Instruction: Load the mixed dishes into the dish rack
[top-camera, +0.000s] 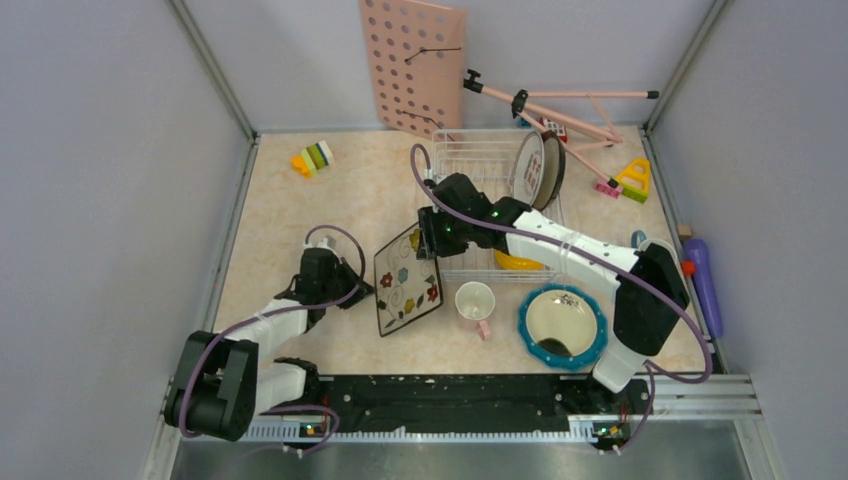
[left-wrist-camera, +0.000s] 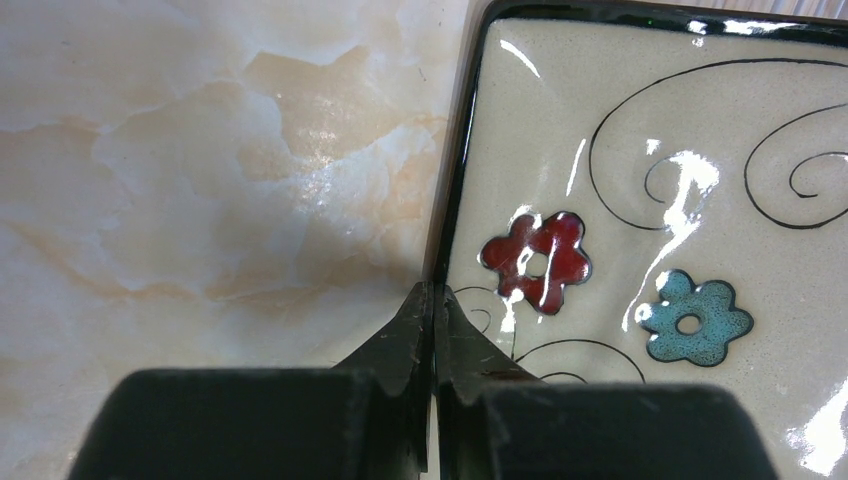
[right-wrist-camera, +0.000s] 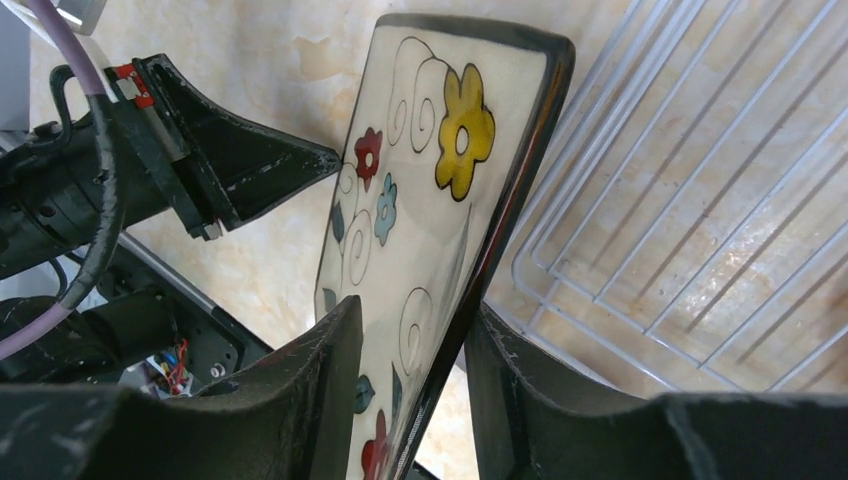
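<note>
L tool (top-camera: 362, 293) lies low on the surface (top-camera: 270, 220), jaws clenched tip to tip w/ nothing between them. Its fingertips (left-wrist-camera: 412, 325) butt against the dark left rim of the square floral plate (top-camera: 407, 280). Bare surface runs from that rim out to the left wall.

The plate is tipped up steeply, left edge down, right edge high. Its flowered face turns left toward the L tool and its back faces the dish rack (top-camera: 470, 160). Its rim runs roughly near-to-far, just beside the rack's left wall.

R tool (right-wrist-camera: 410, 335) is straddling the plate, one finger on the face and one behind the rim. Bare wire floor shows right behind it.

The pink cup (top-camera: 475, 300) stands mouth up on the surface, just right of the plate. The yellow-orange bowl (top-camera: 518, 262) sits in the rack's near side, partly under the R arm. The brown-rimmed round plate (top-camera: 530, 168) stands on edge at the rack's far right. The teal dotted dish (top-camera: 562, 325) lies flat near the front edge.
</note>
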